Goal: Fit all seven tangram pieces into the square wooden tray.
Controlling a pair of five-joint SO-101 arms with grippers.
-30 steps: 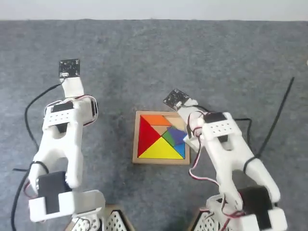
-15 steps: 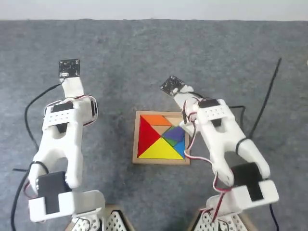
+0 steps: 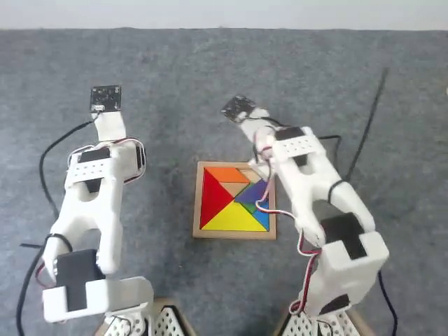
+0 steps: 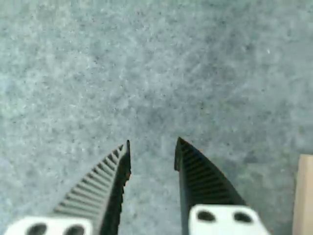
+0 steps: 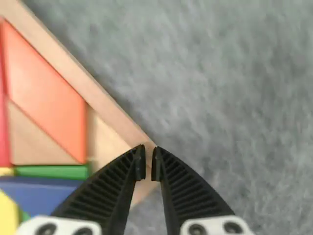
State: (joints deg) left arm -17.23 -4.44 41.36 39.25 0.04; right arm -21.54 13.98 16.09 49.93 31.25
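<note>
Square wooden tray point(image 3: 197, 203) lies flat on the grey felt table cover point(image 3: 175, 77), between the two arms and partly under the right one.

High view records the red triangle piece point(image 3: 213, 199), yellow triangle piece point(image 3: 234, 218) and orange parallelogram piece point(image 3: 227, 173) seated inside. The right arm covers the tray's far right corner.

Right wrist view supplies that corner. A pale wooden panel point(image 5: 105, 132) sits beside the orange piece; whether it is a piece or the tray floor is undetermined. A green piece point(image 5: 49, 171) and blue piece point(image 5: 39, 193) lie close by.

Right gripper point(image 5: 146, 164) stands over the rim at this corner, tips drawn together to a thin slit, nothing between them.

Left wrist view adds the left gripper point(image 4: 152, 147), fingers parted and empty, over the felt, with the tray well apart at its side.
</note>
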